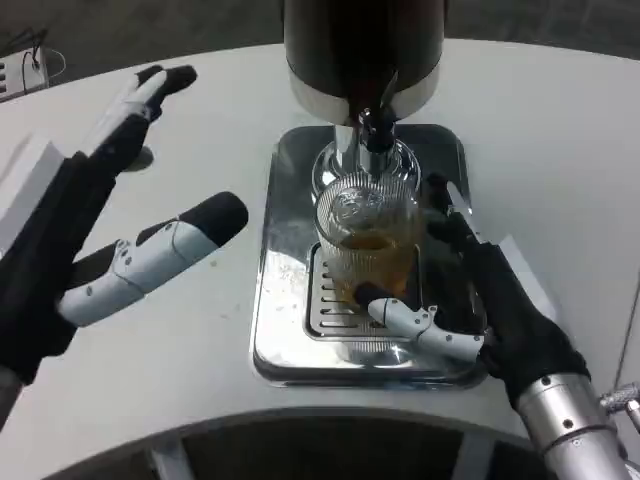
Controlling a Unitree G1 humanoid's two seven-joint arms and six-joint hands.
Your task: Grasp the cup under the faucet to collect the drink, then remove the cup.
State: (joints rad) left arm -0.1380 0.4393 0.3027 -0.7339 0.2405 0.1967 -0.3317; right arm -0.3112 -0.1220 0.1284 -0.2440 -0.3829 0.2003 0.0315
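Cup (368, 240), part-filled with amber drink, stands under the faucet (374, 132) with the right hand (470, 300) open around it; the left hand (110, 235) is held spread and empty over the worktop (560, 150).

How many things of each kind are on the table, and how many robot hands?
Drink dispenser: 1
Metal drip tray: 1
Clear cup with brown drink, under the faucet: 1
Robot hands: 2, the left hand and the right hand
Total: 5
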